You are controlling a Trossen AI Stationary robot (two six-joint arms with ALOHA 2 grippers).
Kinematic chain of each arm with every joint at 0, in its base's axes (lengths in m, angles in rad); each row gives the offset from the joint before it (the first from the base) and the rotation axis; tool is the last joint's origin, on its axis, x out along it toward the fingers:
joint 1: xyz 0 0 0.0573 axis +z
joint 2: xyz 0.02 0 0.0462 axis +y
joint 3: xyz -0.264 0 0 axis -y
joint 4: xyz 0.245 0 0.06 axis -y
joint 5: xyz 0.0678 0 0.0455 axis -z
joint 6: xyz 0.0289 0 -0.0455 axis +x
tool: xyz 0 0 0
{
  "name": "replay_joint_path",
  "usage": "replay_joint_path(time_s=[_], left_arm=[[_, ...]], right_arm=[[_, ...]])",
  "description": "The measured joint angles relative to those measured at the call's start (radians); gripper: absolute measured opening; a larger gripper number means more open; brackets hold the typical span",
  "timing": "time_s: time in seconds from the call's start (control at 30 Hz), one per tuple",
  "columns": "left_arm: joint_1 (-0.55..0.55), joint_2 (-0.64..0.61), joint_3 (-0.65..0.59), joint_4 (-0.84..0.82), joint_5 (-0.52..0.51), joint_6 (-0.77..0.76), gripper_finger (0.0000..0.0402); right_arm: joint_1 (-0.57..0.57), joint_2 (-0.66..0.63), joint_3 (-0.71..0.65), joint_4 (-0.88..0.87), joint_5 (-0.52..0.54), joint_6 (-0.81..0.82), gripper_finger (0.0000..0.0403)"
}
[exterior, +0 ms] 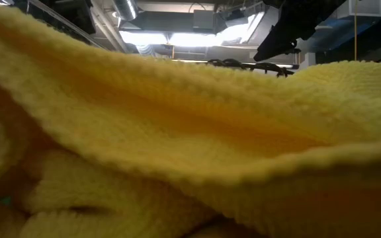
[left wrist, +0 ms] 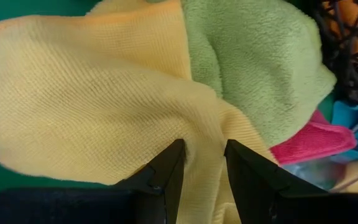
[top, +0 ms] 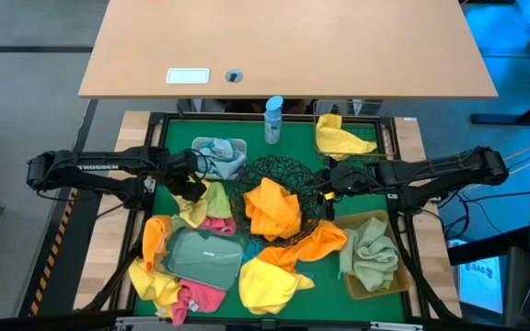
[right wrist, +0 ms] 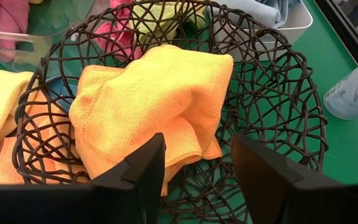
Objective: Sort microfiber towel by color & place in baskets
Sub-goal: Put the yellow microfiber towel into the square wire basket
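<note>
My left gripper (top: 191,188) (left wrist: 202,163) is down at the left of the round black wire bowl (top: 279,198), part open around a yellow towel (left wrist: 92,99) that lies against a green towel (left wrist: 260,68) and a pink towel (left wrist: 309,140). My right gripper (top: 325,190) (right wrist: 197,168) hangs open over the bowl's right part, above the orange towel (right wrist: 154,99) lying in the bowl (right wrist: 272,87). A second orange towel (top: 316,244) lies outside the bowl, against its near side. A yellow towel (exterior: 177,145) fills the low view. My left gripper has a raised fold of the yellow towel (left wrist: 202,140) between its two parted fingers, coming from above. The rest of the towel spreads out slack beyond the fingers, on the mat and against the green towel.
Square wire basket (top: 346,119) with a yellow towel, white tub (top: 219,152) with a blue-grey towel, tan bin (top: 389,276) with a green towel, clear tray (top: 205,257), blue-capped bottle (top: 273,119). Yellow towels (top: 265,285) and pink towels (top: 196,299) lie at the near edge.
</note>
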State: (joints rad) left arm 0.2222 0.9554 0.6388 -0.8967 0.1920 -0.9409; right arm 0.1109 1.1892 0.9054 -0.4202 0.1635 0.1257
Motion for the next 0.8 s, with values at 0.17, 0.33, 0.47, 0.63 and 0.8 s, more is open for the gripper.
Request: replay_joint_path(time_s=[0.17,0.33,0.47,0.63,0.8], left_arm=[[0.0,0.0,0.0,0.001,0.001,-0.002,0.0115],[-0.001,0.0,0.0,0.001,0.001,0.008,0.0115],[-0.019,0.0,0.0,0.001,0.001,0.043,0.0115],[-0.075,0.0,0.0,-0.002,0.002,0.1,0.0115],[-0.12,0.0,0.0,-0.003,-0.091,0.134,0.0115]], right_arm=[[0.0,0.0,0.0,0.0,0.0,0.0,0.0182],[0.0,0.0,0.0,0.0,0.0,0.0,0.0182],[0.0,0.0,0.0,0.0,0.0,0.0,0.0182],[0.0,0.0,0.0,0.0,0.0,0.0,0.0182],[0.0,0.0,0.0,0.0,0.0,0.0,0.0182]])
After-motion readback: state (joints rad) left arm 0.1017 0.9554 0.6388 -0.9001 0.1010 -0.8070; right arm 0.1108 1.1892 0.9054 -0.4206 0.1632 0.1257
